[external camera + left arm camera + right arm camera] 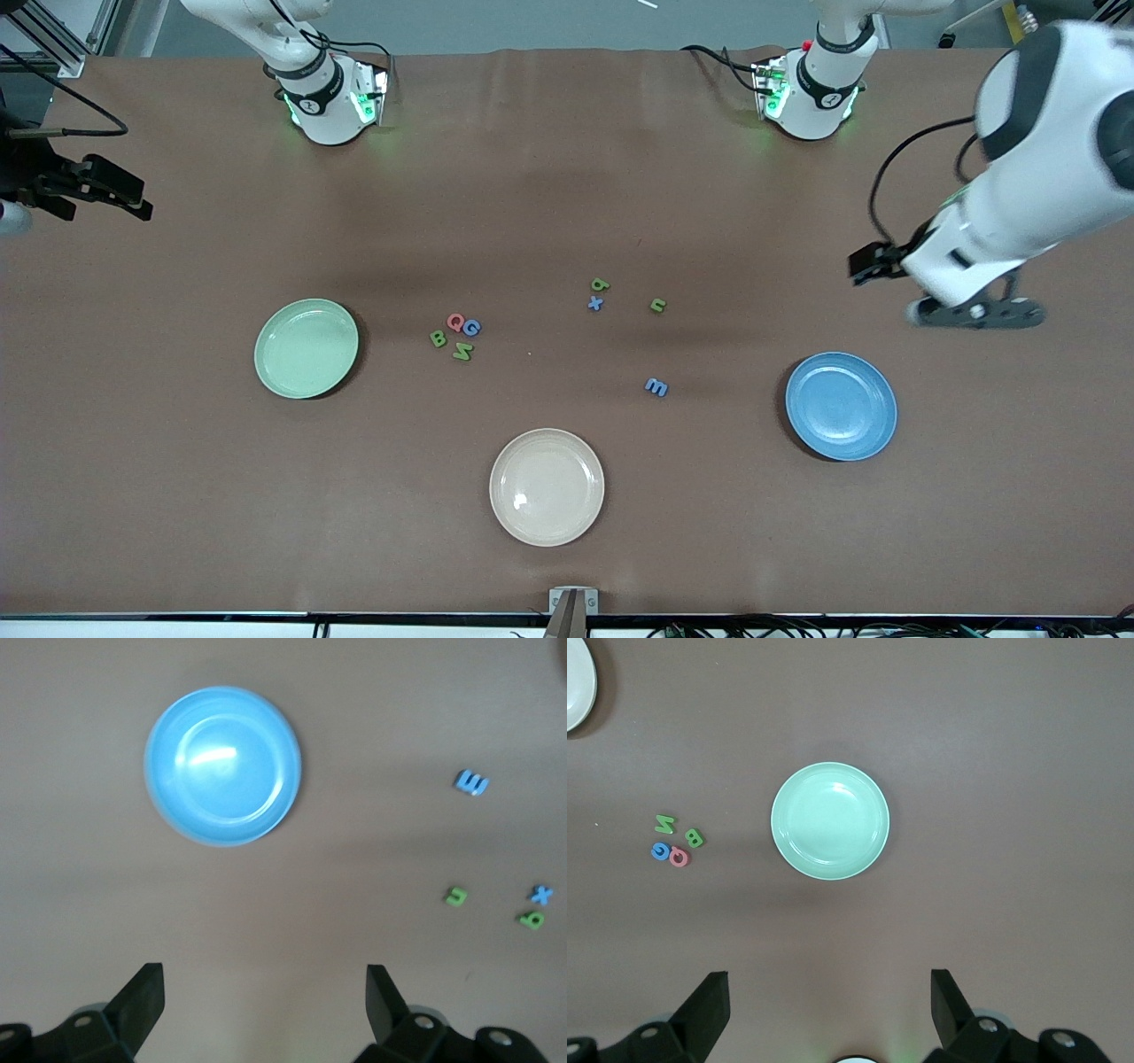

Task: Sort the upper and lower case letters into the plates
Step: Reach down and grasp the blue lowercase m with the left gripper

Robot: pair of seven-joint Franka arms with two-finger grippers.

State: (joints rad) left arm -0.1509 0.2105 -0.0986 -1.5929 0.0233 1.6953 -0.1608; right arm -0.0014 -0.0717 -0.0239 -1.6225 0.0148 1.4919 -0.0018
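Observation:
Four capitals lie clustered mid-table: green B (438, 338), red Q (456, 322), blue G (471, 328), green N (462, 351). They also show in the right wrist view: N (665, 824), B (695, 837), G (660, 850), Q (679, 857). Small letters lie scattered toward the left arm's end: a green one (600, 284), blue x (595, 303), another green one (657, 305), blue m (656, 386). The pale green plate (306, 348) and the blue plate (841, 406) hold nothing. My left gripper (266, 979) is open, high beside the blue plate (222, 766). My right gripper (830, 985) is open, high beside the green plate (830, 820).
A cream-beige plate (547, 486) sits near the table's front edge, nearer the front camera than the letters, and holds nothing. Both arm bases stand along the table's back edge. In the front view the left gripper (873, 261) and right gripper (115, 190) hang near the table's ends.

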